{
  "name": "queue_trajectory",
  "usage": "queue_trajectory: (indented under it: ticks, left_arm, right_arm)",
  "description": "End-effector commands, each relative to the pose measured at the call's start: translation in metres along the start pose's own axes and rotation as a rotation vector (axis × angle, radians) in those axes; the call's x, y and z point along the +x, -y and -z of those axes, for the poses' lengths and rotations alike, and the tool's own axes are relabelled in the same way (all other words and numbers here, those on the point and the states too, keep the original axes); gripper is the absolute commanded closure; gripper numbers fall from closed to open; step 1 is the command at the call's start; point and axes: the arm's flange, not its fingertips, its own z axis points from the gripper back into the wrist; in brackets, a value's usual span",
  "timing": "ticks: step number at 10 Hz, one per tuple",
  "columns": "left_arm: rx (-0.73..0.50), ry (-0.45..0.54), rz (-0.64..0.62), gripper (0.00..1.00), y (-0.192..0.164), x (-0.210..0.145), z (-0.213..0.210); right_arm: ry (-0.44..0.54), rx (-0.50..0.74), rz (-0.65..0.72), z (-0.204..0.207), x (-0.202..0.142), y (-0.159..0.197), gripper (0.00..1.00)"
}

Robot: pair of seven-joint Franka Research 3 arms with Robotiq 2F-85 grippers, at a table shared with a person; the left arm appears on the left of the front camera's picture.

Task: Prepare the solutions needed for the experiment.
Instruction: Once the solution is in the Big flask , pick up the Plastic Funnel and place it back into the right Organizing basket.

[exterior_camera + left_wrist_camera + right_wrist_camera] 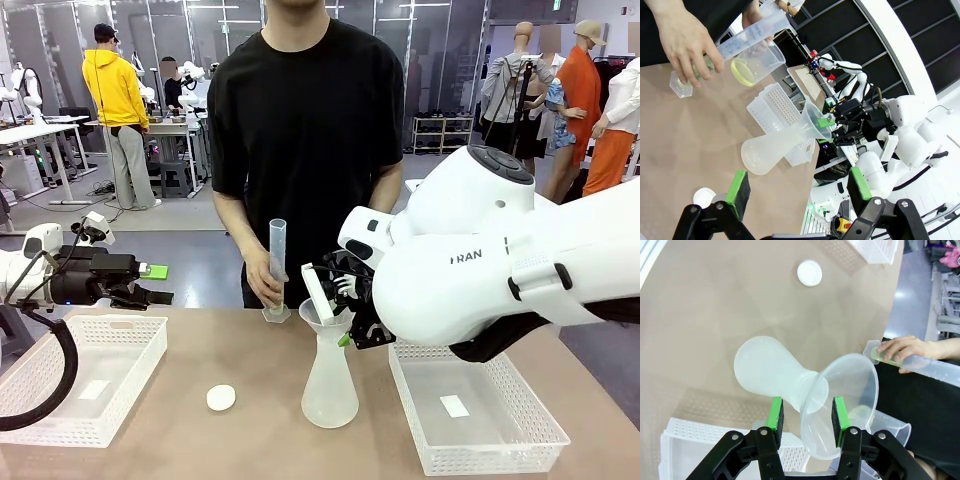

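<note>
While the right gripper (807, 415) clamps its green pads on the funnel (325, 318) seated in the frosted conical flask (330, 385) at the middle of the table, the left gripper (150, 285) hangs with jaws spread wide, grasping nothing, near the far edge of the left basket (120, 350). At the far side, the person's hand (268, 285) grasps an upright graduated cylinder (277, 250) standing on the table. Left wrist view: the solution (744, 71), pale yellow, forms a shallow layer in a clear beaker (765, 52) just beside the cylinder. A white cap (221, 397) lies near the flask; a second basket (500, 440) sits to the right.
</note>
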Motion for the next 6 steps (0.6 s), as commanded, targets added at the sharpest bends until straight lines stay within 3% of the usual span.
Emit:
queue_trajectory:
  ticks: [1,6]
  left_arm:
    - [0.014,0.005,0.021,0.0,0.0,0.002,0.002]
    - [0.014,0.005,0.021,0.0,0.0,0.002,0.002]
  right_arm:
    - [-0.06,-0.062,0.013,-0.017,0.026,-0.017,0.5]
    - [-0.037,-0.076,0.081,-0.07,0.001,-0.031,0.5]
